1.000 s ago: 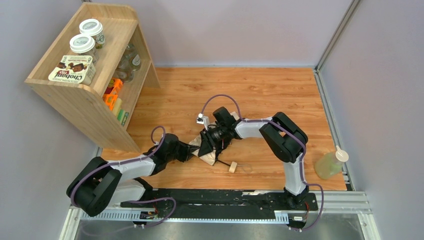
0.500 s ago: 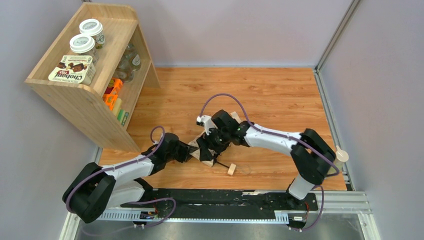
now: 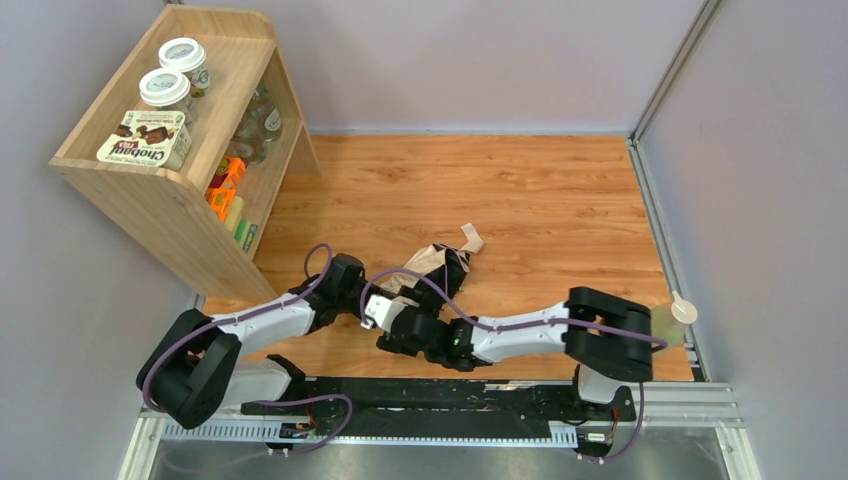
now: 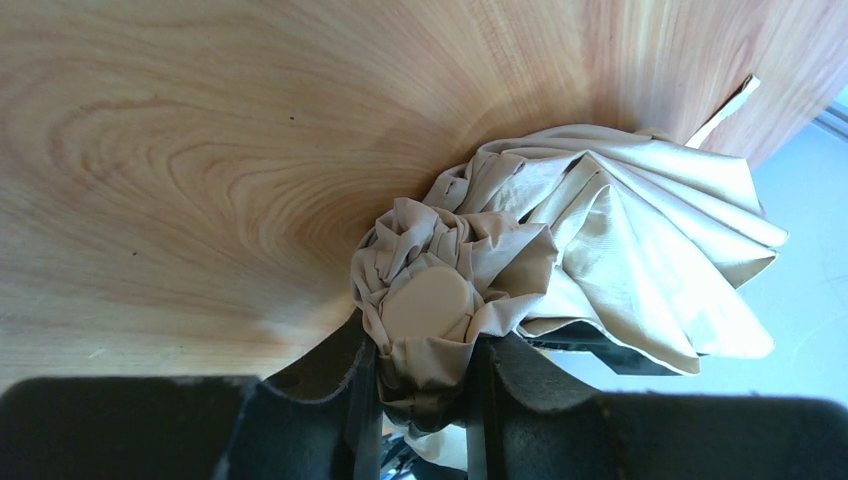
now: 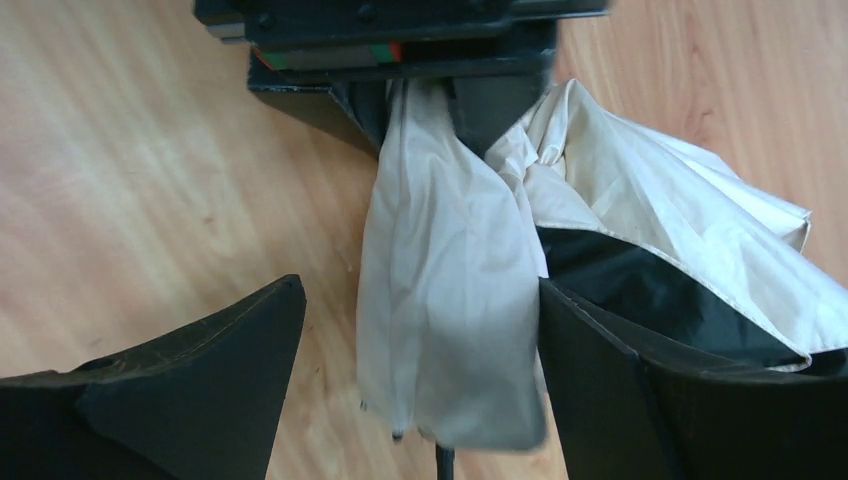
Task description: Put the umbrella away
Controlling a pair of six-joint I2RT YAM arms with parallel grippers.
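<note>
The umbrella lies mid-table, its pale beige canopy crumpled and its closing strap sticking out toward the back. My left gripper is shut on the umbrella's fabric-wrapped top end, just under the round cap; the canopy fans out to the right. From above, the left gripper sits at the umbrella's left tip. My right gripper stands wide open, with a hanging fold of canopy between its fingers, close against the right one. The right gripper is low at the front, just below the umbrella.
A wooden shelf unit stands at the back left with jars and a food box on top. A pale green bottle stands at the right edge, behind the right arm's elbow. Walls close in the left, back and right sides.
The right gripper opened wide, let go of the canopy, and its arm swung from behind the umbrella down to the front. The umbrella shifted back, still in the left gripper.
</note>
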